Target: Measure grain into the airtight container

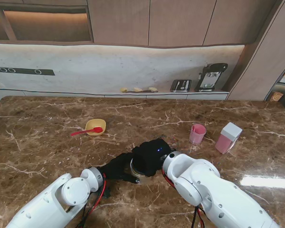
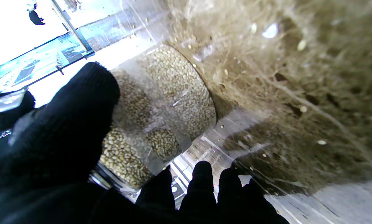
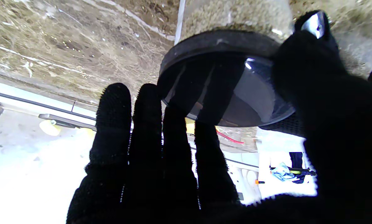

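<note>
Both black-gloved hands meet on the clear round grain-filled container point(image 1: 135, 167), near me on the brown marble table point(image 1: 47, 142): left hand point(image 1: 118, 167) wraps its side, right hand point(image 1: 151, 156) covers its top. Farther left of the container sits a yellow bowl point(image 1: 95, 126) with a red spoon point(image 1: 85, 131); farther right, a pink cup point(image 1: 197, 134) and pink white-lidded box point(image 1: 228, 137).

Left wrist: thumb point(image 2: 74, 121) presses the container's wall point(image 2: 170, 102), fingers curled round it.

Right wrist: thumb point(image 3: 326, 102) and fingers point(image 3: 148, 146) grip its dark lid point(image 3: 223, 84)
</note>
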Robot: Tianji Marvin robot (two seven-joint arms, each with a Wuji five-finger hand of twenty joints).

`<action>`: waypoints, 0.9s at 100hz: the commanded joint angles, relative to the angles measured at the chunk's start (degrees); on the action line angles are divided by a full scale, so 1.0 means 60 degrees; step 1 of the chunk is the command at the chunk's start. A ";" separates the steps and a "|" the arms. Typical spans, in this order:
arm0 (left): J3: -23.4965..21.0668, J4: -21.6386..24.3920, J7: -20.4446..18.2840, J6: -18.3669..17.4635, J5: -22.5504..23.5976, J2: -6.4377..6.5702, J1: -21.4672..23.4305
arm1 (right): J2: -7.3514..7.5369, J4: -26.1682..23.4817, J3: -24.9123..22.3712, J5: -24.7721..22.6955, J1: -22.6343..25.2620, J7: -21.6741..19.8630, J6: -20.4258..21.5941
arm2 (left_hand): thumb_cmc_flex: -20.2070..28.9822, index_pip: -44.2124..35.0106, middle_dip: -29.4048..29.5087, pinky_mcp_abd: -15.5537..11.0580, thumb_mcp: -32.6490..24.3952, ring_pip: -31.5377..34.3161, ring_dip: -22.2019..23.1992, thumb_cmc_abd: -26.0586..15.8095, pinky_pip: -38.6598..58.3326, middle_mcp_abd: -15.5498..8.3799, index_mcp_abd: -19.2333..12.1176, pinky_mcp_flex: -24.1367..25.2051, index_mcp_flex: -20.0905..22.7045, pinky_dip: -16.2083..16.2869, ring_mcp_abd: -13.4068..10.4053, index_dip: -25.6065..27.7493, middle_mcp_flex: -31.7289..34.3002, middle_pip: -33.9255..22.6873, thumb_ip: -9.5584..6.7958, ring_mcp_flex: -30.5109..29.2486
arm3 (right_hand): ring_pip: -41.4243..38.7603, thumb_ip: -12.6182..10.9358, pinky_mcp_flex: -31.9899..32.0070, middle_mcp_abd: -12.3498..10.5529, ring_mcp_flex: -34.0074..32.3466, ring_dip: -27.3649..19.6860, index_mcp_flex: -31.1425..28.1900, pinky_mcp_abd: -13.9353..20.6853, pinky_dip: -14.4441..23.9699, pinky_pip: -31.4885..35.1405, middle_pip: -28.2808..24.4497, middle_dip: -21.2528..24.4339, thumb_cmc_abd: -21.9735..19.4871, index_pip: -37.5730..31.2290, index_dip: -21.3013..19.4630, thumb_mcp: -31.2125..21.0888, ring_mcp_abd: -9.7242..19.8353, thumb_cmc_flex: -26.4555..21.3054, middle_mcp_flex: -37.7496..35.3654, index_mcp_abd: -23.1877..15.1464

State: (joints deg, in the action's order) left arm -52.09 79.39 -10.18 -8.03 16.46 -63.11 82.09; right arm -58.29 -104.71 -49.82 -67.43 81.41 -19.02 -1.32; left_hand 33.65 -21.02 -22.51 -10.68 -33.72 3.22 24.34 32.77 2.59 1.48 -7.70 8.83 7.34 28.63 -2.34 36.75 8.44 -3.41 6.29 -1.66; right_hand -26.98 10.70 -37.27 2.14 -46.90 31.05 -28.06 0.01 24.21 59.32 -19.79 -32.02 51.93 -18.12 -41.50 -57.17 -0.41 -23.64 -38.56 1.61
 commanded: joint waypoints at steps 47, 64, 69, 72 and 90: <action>0.0153 -0.0350 -0.0089 0.0068 -0.0006 0.0011 0.0239 | -0.0005 0.0410 0.0441 -0.0162 -0.0299 0.0099 0.0083 | 0.0391 -0.0556 -0.0200 0.2298 -0.0237 0.0341 0.0166 -0.0795 0.1394 -0.0260 -0.0510 -0.0800 0.0050 0.1204 0.1105 -0.0006 -0.0287 0.0134 -0.0391 -0.0155 | -0.0171 -0.0928 0.0090 -0.1103 -0.0078 0.0252 -0.0712 0.0150 -0.0006 0.0083 -0.0690 -0.0223 -0.1708 -0.0945 -0.0407 -0.1427 0.0562 -0.0692 -0.0469 -0.0913; 0.0150 -0.0359 -0.0060 0.0062 0.0005 0.0006 0.0249 | 0.0022 0.0369 0.0447 -0.0346 -0.0325 0.0019 0.0295 | 0.0386 -0.0594 -0.0223 0.2291 -0.0249 0.0348 0.0167 -0.0792 0.1397 -0.0261 -0.0518 -0.0796 0.0056 0.1196 0.1106 0.0005 -0.0286 0.0130 -0.0390 -0.0166 | -0.0065 -0.0956 0.0190 -0.1080 0.0031 0.0199 -0.0777 0.0124 0.0012 0.0000 -0.0401 0.0005 -0.1784 -0.0788 -0.0267 -0.1479 0.0556 -0.0707 -0.0479 -0.0948; 0.0151 -0.0364 -0.0052 0.0060 0.0010 0.0004 0.0249 | 0.0034 0.0346 0.0452 -0.0435 -0.0333 -0.0045 0.0363 | 0.0381 -0.0602 -0.0228 0.2291 -0.0255 0.0348 0.0167 -0.0790 0.1399 -0.0264 -0.0495 -0.0797 0.0055 0.1194 0.1109 0.0007 -0.0287 0.0131 -0.0390 -0.0164 | -0.0012 -0.0972 0.0246 -0.1079 0.0068 0.0174 -0.0849 0.0112 0.0031 -0.0042 -0.0272 0.0122 -0.1836 -0.0721 -0.0186 -0.1495 0.0559 -0.0698 -0.0516 -0.0965; 0.0151 -0.0367 -0.0045 0.0058 0.0008 0.0002 0.0250 | 0.0039 0.0339 0.0452 -0.0475 -0.0334 -0.0065 0.0398 | 0.0377 -0.0604 -0.0233 0.2297 -0.0258 0.0350 0.0168 -0.0779 0.1399 -0.0266 -0.0508 -0.0795 0.0049 0.1193 0.1109 0.0006 -0.0284 0.0128 -0.0389 -0.0166 | 0.0017 -0.0980 0.0251 -0.1078 0.0089 0.0160 -0.0900 0.0114 0.0046 -0.0052 -0.0215 0.0180 -0.1847 -0.0698 -0.0145 -0.1504 0.0555 -0.0700 -0.0546 -0.0977; 0.0147 -0.0387 -0.0041 0.0040 0.0023 0.0004 0.0240 | 0.0057 0.0336 0.0488 -0.0497 -0.0368 -0.0140 0.0526 | 0.0382 -0.0649 -0.0250 0.2307 -0.0275 0.0355 0.0170 -0.0791 0.1403 -0.0258 -0.0508 -0.0795 0.0057 0.1186 0.1103 0.0017 -0.0284 0.0127 -0.0387 -0.0176 | 0.0227 -0.1041 0.0320 -0.1138 0.0128 0.0058 -0.1120 0.0070 0.0125 -0.0126 0.0157 0.0531 -0.2116 -0.0620 0.0078 -0.1689 0.0567 -0.0675 -0.0691 -0.1096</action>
State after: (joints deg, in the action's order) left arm -52.02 79.18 -9.59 -8.31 16.31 -63.18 82.19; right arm -58.17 -103.11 -47.20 -70.54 79.08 -18.63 1.47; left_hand 33.81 -21.02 -23.10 -10.79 -33.78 3.22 24.34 31.57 2.58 1.45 -5.94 8.83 6.56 28.67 -2.37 36.67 8.44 -3.41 6.31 -1.68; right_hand -25.86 10.70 -35.98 1.75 -46.66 31.46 -28.64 0.09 24.21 59.27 -17.10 -29.20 49.36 -15.17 -38.86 -57.17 0.45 -22.64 -39.06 1.61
